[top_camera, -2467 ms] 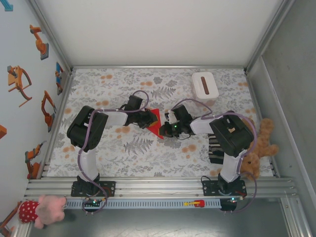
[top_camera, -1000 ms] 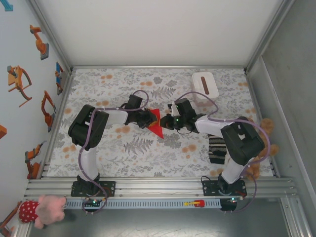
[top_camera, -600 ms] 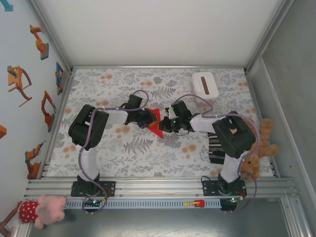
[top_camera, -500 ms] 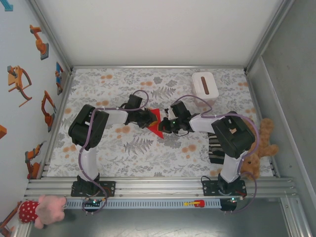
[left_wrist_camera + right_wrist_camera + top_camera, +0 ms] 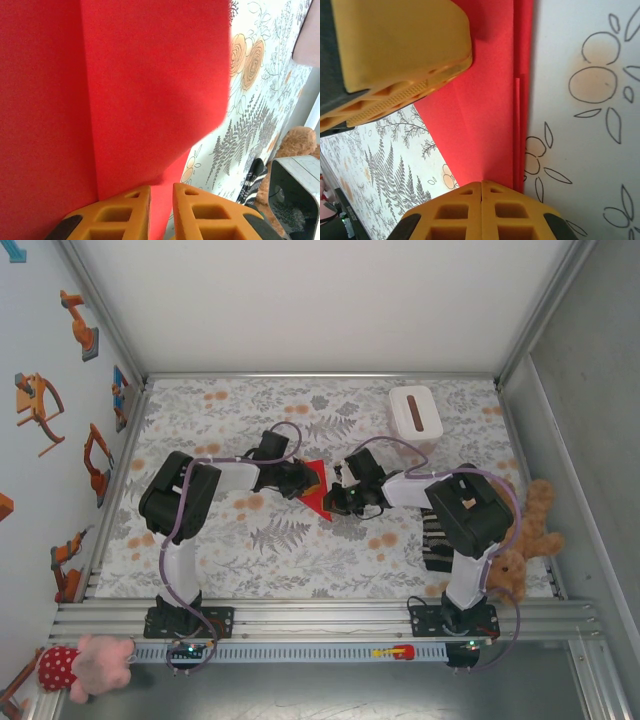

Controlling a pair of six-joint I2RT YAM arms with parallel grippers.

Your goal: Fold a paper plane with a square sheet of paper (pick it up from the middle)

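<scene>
The square sheet of paper [image 5: 320,502] lies folded into a red pointed shape on the floral table, between the two arms. In the left wrist view the paper [image 5: 150,75] shows a straight crease and an upper flap. My left gripper [image 5: 303,480] rests on its left part, fingertips [image 5: 145,192] a narrow gap apart, red paper showing through the gap. My right gripper [image 5: 337,498] is shut, with its joined tips [image 5: 481,184] pressed on the paper [image 5: 485,110] beside the layered folded edge. A left fingertip [image 5: 395,55] shows in the right wrist view.
A white box with a dark slot [image 5: 415,413] stands at the back right. A striped object [image 5: 437,540] and a brown teddy bear [image 5: 525,540] sit by the right arm. A pink plush [image 5: 85,662] lies off the table, front left.
My right gripper has slid a little left and nearer, onto the paper's right edge. The left gripper has stayed on the paper.
</scene>
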